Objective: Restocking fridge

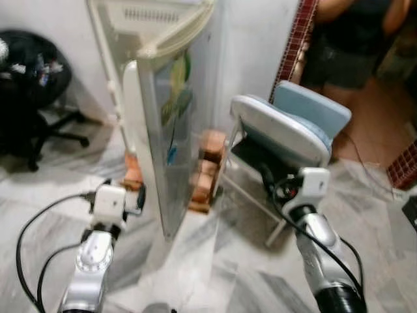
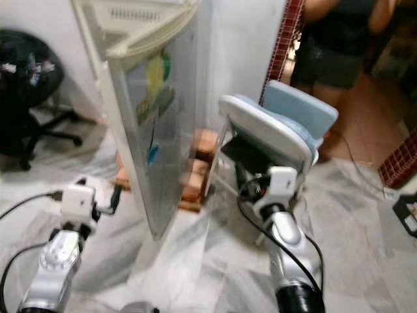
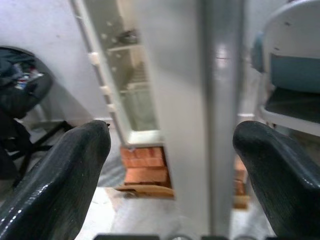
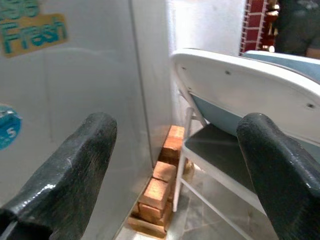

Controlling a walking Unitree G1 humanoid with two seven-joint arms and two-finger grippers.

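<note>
Fridge door (image 1: 166, 130) edge stands between both spread grippers.

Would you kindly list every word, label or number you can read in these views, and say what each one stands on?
"Fresh": on a yellow sticker on the fridge door; the teal word above it is cut off and unreadable.
"5": seemingly, on a round blue sticker lower on the same door; its smaller print is too blurred to read.
Green and yellow stickers on the door, head views: too blurred to read.
</note>
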